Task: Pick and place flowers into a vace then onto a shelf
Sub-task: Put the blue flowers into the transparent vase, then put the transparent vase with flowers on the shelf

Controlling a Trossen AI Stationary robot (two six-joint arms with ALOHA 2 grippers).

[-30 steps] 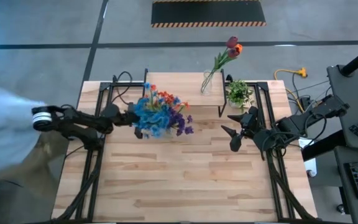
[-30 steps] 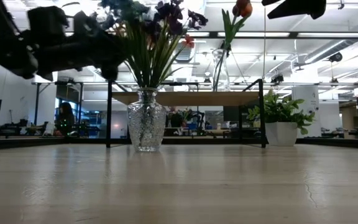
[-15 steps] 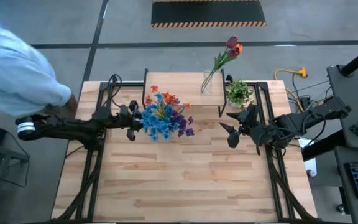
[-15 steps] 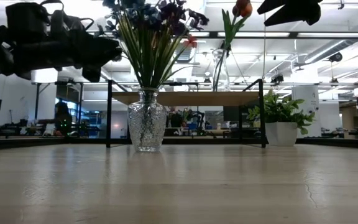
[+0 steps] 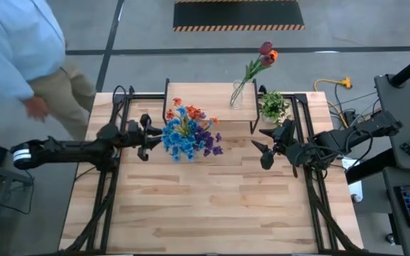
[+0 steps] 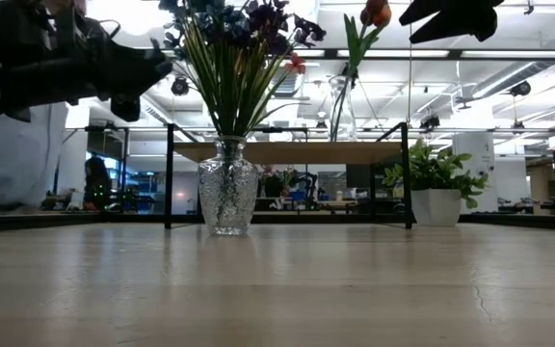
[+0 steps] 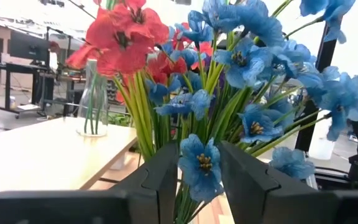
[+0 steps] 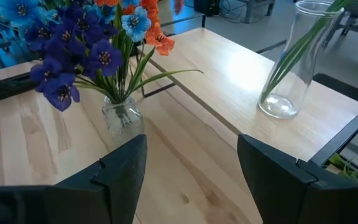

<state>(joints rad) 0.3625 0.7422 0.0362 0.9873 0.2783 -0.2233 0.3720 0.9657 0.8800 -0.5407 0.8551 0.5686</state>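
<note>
We note the blue, purple and orange-red artificial flowers [image 5: 188,134] standing in a clear textured glass vase [image 6: 226,199] on the pale wooden desk [image 5: 212,206], just before the low wooden-topped shelf [image 6: 287,151]. Left gripper [image 5: 145,136] sits beside the blooms, jaws narrowly parted, empty. Right gripper [image 5: 267,144] hovers well apart, jaws wide, empty.

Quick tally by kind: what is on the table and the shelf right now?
Glass vases: 2, textured vase on the table, clear vase on the shelf
Flower bunches: 2, mixed bouquet, tulips
Potted plants: 1
Total: 5
</note>
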